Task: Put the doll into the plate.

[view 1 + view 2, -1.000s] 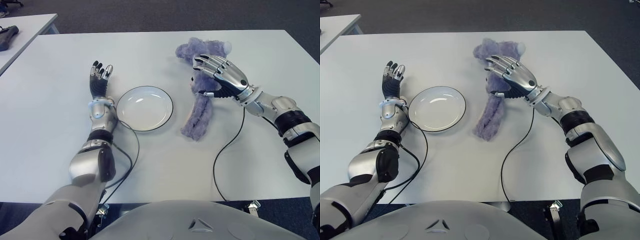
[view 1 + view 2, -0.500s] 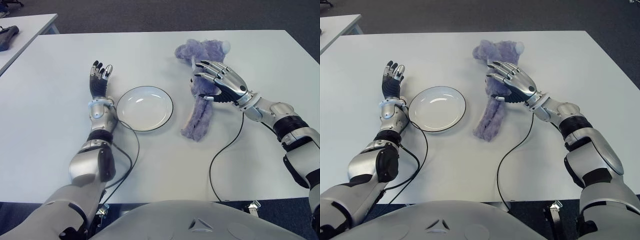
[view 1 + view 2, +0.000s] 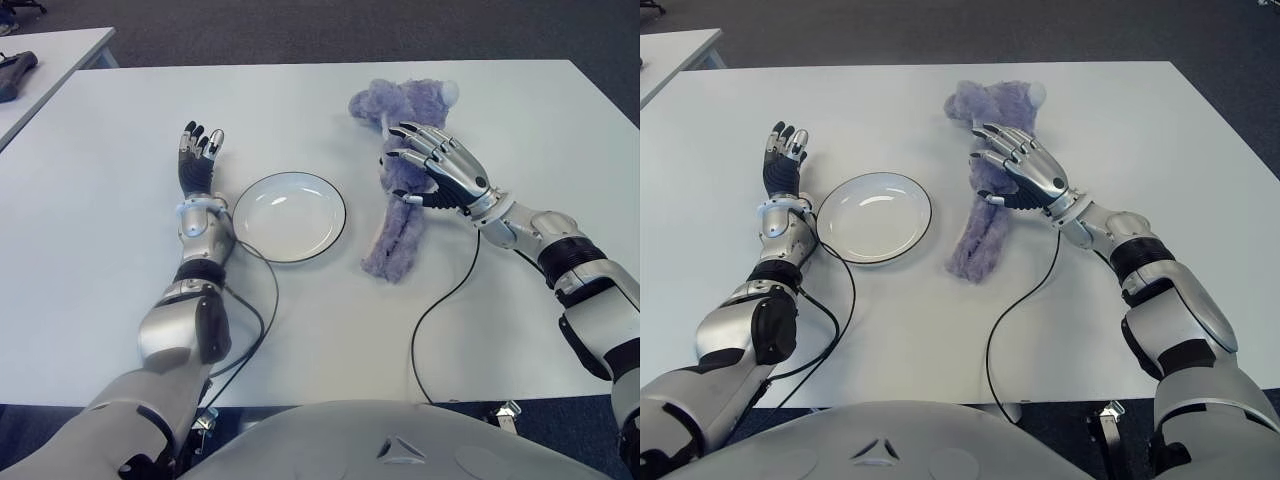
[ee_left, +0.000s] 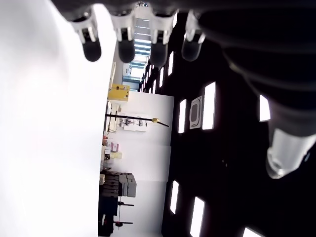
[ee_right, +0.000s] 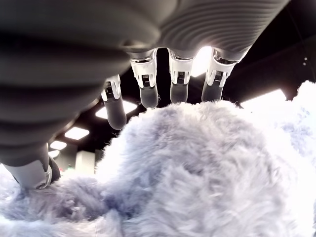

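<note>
The doll (image 3: 393, 238), a purple plush, lies stretched out on the white table (image 3: 330, 320) just right of the plate, its tail (image 3: 400, 100) at the far end. My right hand (image 3: 432, 168) hovers over the doll's upper body, fingers spread and arched. In the right wrist view the fingertips (image 5: 148, 96) curve above the fur (image 5: 197, 173) without closing round it. The white, dark-rimmed plate (image 3: 290, 220) has nothing in it. My left hand (image 3: 198, 158) shows just left of the plate, fingers straight and open, holding nothing.
A black cable (image 3: 440, 300) runs from my right wrist across the table toward the near edge. Another cable (image 3: 262, 300) loops beside my left forearm, near the plate. A second table (image 3: 60, 50) with a dark object (image 3: 15, 75) stands at the far left.
My right hand has barely moved over the doll. The left hand and plate have not moved.
</note>
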`<action>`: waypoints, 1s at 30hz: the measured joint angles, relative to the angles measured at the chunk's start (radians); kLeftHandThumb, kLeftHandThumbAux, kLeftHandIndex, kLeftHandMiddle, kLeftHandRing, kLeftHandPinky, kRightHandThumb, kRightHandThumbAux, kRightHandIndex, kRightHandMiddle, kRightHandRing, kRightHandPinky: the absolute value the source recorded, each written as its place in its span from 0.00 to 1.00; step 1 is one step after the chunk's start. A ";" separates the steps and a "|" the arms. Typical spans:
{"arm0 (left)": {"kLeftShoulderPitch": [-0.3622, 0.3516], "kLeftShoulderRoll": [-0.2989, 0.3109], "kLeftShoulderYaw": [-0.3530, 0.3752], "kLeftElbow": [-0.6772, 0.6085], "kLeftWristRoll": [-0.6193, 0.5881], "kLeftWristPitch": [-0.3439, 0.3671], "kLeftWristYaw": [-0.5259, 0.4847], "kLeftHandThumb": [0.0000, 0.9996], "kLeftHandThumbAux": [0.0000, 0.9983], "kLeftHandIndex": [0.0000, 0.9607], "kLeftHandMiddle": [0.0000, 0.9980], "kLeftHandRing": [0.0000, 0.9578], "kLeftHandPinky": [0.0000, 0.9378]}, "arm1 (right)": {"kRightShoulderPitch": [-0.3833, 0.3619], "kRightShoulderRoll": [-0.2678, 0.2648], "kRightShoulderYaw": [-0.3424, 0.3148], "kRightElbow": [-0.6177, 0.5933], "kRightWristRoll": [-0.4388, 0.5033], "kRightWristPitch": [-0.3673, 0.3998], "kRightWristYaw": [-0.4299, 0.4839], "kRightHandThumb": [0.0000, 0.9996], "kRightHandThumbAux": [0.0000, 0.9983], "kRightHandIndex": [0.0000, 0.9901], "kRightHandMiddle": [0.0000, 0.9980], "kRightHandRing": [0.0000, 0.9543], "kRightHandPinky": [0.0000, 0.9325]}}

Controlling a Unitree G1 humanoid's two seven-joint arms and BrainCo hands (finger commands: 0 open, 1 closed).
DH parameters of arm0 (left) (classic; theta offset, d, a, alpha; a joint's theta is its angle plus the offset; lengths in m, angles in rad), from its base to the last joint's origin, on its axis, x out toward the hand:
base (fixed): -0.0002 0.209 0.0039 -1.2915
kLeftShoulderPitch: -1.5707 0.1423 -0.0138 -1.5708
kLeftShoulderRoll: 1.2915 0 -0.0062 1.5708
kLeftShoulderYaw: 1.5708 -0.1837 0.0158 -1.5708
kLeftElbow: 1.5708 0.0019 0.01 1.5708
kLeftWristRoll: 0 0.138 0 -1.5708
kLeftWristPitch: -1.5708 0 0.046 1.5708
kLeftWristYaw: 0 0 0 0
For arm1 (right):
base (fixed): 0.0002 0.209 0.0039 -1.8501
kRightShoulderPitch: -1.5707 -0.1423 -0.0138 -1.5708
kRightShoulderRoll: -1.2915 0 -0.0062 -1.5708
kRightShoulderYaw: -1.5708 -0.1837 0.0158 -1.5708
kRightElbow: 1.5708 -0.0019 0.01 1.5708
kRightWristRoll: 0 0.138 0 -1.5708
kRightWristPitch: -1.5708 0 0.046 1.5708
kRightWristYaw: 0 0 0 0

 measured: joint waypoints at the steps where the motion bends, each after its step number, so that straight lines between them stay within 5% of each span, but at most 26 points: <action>1: 0.000 0.000 0.000 0.000 0.000 0.000 0.000 0.00 0.55 0.03 0.09 0.04 0.00 | 0.002 0.003 0.000 0.000 0.000 0.000 -0.005 0.33 0.49 0.16 0.06 0.02 0.01; 13: 0.000 0.001 0.003 0.000 -0.001 0.000 -0.005 0.00 0.55 0.03 0.09 0.05 0.00 | 0.006 0.048 0.001 0.036 -0.004 0.008 -0.077 0.39 0.47 0.20 0.11 0.07 0.03; 30: 0.001 0.005 0.005 0.000 -0.002 0.001 -0.007 0.00 0.54 0.02 0.09 0.04 0.00 | -0.036 0.137 0.055 0.125 -0.090 0.040 -0.285 0.41 0.49 0.38 0.24 0.16 0.05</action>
